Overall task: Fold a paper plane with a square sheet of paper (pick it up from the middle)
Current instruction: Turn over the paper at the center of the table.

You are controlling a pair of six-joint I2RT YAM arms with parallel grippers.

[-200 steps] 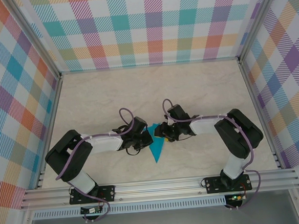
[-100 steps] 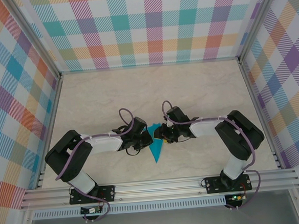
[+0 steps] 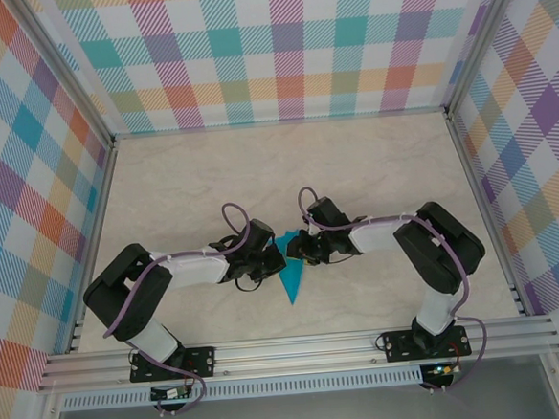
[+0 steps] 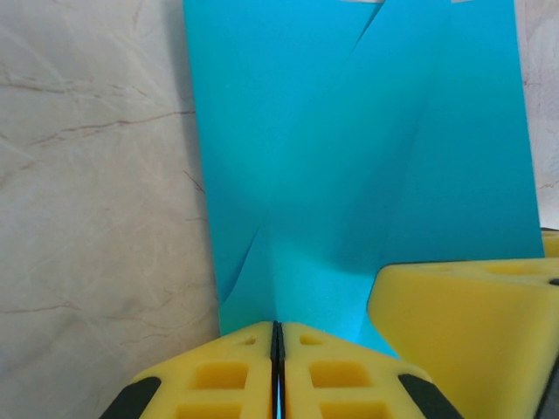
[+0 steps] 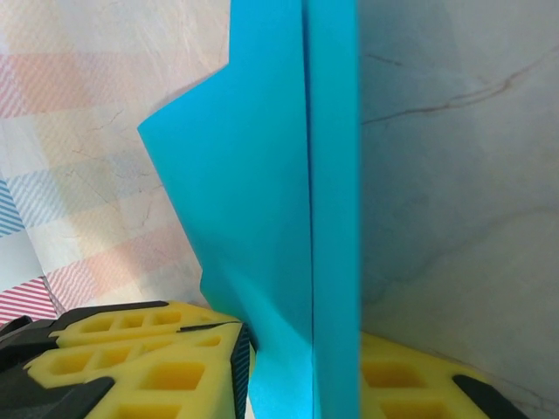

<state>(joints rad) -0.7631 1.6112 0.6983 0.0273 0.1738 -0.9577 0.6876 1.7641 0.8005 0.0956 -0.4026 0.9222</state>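
The square sheet of paper (image 3: 291, 274) is a teal-blue pointed wedge on the table between the two arms, its tip toward the near edge. In the left wrist view the paper (image 4: 349, 175) shows diagonal creases. My left gripper (image 4: 277, 327) is shut on its near edge, at the wedge's left side (image 3: 275, 259). My right gripper (image 3: 298, 250) meets the wedge from the right. Its jaws (image 5: 301, 371) stand a little apart, with an upright fold of the paper (image 5: 271, 201) between them. One of its yellow fingers (image 4: 463, 323) shows beside the left jaws.
The marble-look tabletop (image 3: 286, 171) is bordered by plaid walls (image 3: 278, 47) at the back and sides. An aluminium rail (image 3: 299, 350) with the arm bases runs along the near edge. Both forearms lie low, stretched toward the centre.
My right gripper has slid a little left onto the paper, and its jaws have narrowed round the fold. The left gripper has stayed shut in place.
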